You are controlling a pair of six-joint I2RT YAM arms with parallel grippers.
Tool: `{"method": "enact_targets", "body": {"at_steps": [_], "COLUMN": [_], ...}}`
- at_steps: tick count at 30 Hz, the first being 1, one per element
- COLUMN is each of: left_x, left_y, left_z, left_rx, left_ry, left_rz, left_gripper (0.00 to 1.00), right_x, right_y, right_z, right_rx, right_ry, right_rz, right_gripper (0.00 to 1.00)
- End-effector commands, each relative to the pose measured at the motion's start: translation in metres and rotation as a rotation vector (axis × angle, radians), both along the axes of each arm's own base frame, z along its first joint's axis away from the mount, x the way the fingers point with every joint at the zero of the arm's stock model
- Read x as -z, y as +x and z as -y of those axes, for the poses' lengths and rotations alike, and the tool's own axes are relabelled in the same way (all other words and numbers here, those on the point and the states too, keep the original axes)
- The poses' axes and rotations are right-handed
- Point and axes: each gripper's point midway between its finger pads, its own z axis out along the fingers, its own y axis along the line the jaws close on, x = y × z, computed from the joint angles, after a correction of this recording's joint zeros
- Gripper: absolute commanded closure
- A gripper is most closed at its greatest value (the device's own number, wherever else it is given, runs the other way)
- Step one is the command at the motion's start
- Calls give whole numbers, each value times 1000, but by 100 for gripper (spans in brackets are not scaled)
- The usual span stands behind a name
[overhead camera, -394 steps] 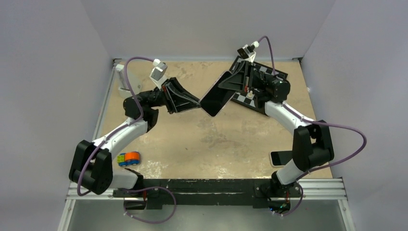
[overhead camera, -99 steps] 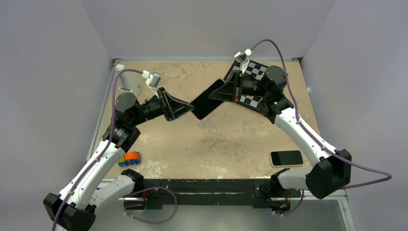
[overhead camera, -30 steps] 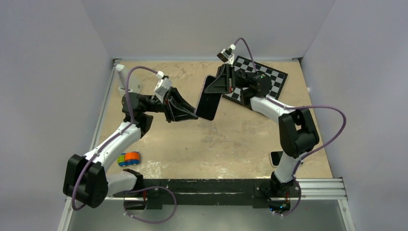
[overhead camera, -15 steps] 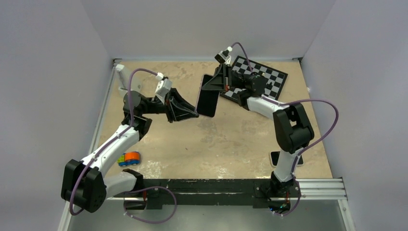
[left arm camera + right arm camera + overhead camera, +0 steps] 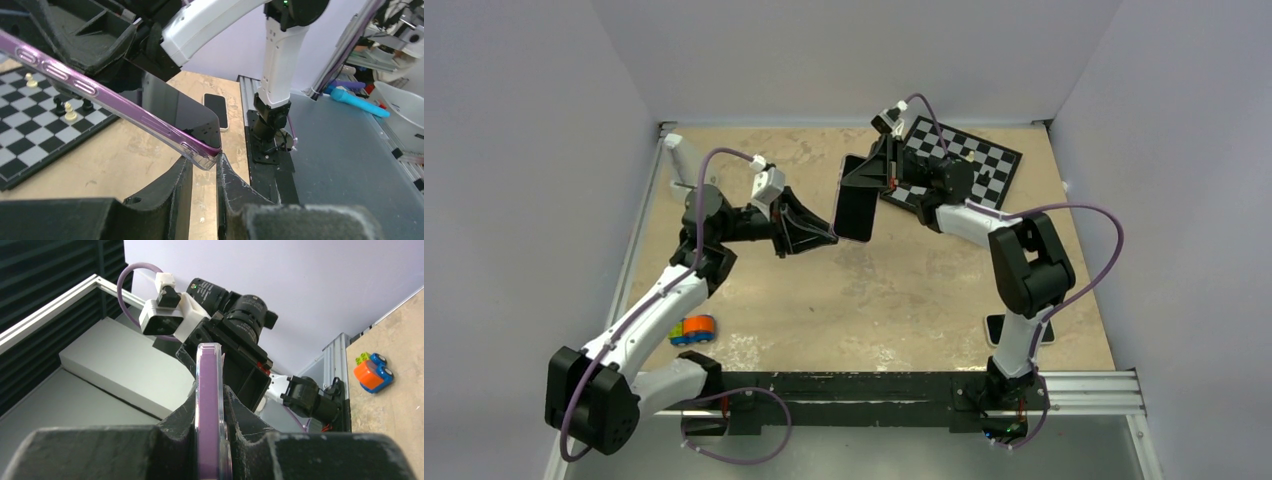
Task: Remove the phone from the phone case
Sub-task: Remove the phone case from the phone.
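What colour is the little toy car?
Toy car: orange, blue wheels; clearest in right wrist view.

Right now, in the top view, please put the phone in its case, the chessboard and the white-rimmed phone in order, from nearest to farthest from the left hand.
1. phone in its phone case: in the middle, its corner pinched by the left hand.
2. chessboard: far right, just behind the phone.
3. white-rimmed phone: near right, partly hidden.

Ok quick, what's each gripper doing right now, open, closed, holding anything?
Left gripper: closed, pinching a corner of the phone case.
Right gripper: closed on the phone case's edge, with the phone inside it.
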Motion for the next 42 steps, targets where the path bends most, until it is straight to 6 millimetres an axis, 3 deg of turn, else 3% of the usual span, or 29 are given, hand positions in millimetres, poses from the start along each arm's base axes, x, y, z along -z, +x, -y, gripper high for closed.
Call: {"method": "enact_targets", "body": {"at_steps": [1,9,13,18,23,25,28,32,35,38,42], "left_x": [-23,7,1,12,19,21,21,26,30,18,-16], "left_y": [35,67,73,82,81,71,43,10,-14,-36,-48], "left_z": [-7,-34,-52,-64,-60,-50,-26,-27,-31,-28,-11], "left_rx": [-240,-604,-742,-826,-835,-786,-607,-503,-443,-338,-180], "left_ry": [7,116,125,162,135,134,105,91,130,102,-28], "left_rz": [117,114,153,124,-71,-256,-447,-504,-493,-472,-612], "left_gripper": [100,100,100,100,100,100,84,60,52,48,44], "right_x": [-29,-53,-54,-57,-56,-54,-43,-30,-27,-20,-13], "right_y": [-17,-34,-37,-39,-39,-38,-27,-12,-4,11,26], "right_z": [2,4,3,8,5,4,2,8,15,19,20], "right_rx": [34,1,-5,-26,7,39,149,245,282,333,401], "right_ry": [97,167,175,221,205,189,123,55,47,10,-45], "right_rz": [76,70,45,20,35,63,142,153,149,142,136], "right_gripper": [100,100,100,100,100,100,100,100,100,100,100]}}
